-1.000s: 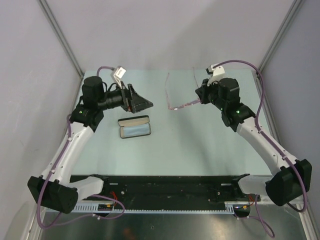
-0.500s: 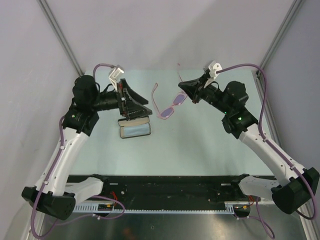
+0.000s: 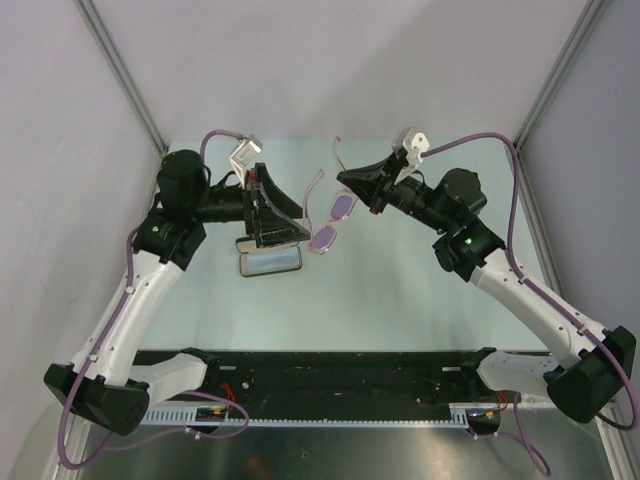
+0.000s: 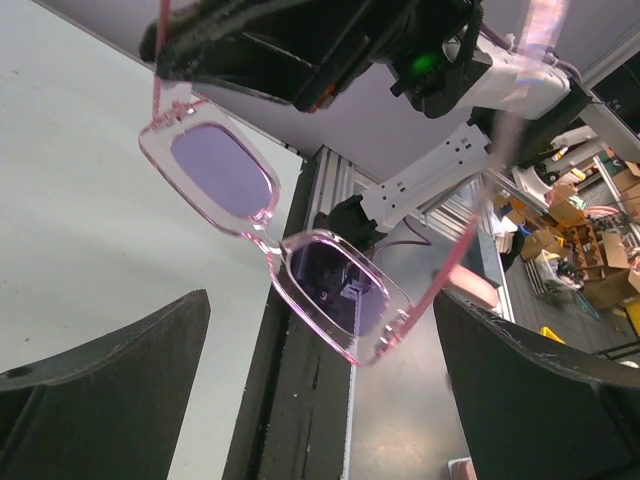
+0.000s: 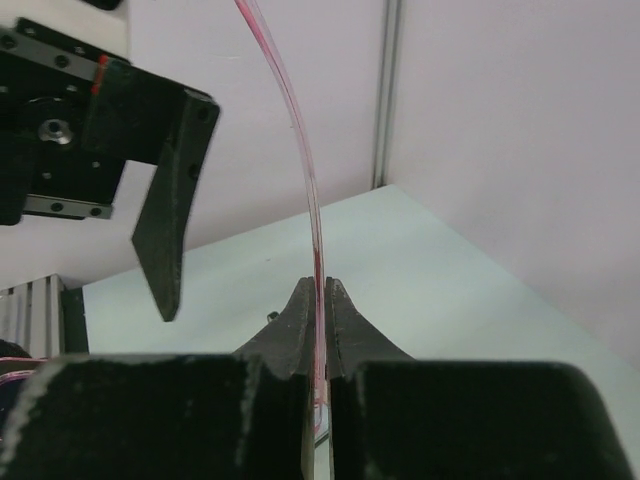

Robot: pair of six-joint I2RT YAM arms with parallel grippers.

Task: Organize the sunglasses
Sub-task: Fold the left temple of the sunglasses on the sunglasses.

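The sunglasses (image 3: 331, 222), pink and translucent with purple-tinted lenses, hang in the air above the middle of the table. My right gripper (image 3: 345, 179) is shut on one thin temple arm (image 5: 301, 150), pinched between its fingertips (image 5: 318, 288). My left gripper (image 3: 302, 222) stands wide open just left of the frame. In the left wrist view both lenses (image 4: 335, 291) hang tilted between the two black fingers (image 4: 110, 370), with the lower lens in line with the fingertips and nothing touching them. The other temple arm (image 4: 455, 262) runs past the right finger.
An open black case (image 3: 244, 264) with a pale blue cloth (image 3: 272, 262) in it lies on the table under the left gripper. Grey walls and metal posts enclose the pale green table (image 3: 400, 290). The left gripper's finger (image 5: 165, 230) shows in the right wrist view.
My right gripper has carried the sunglasses left and up, to the left gripper. The left gripper has turned toward them, still open, above the case.
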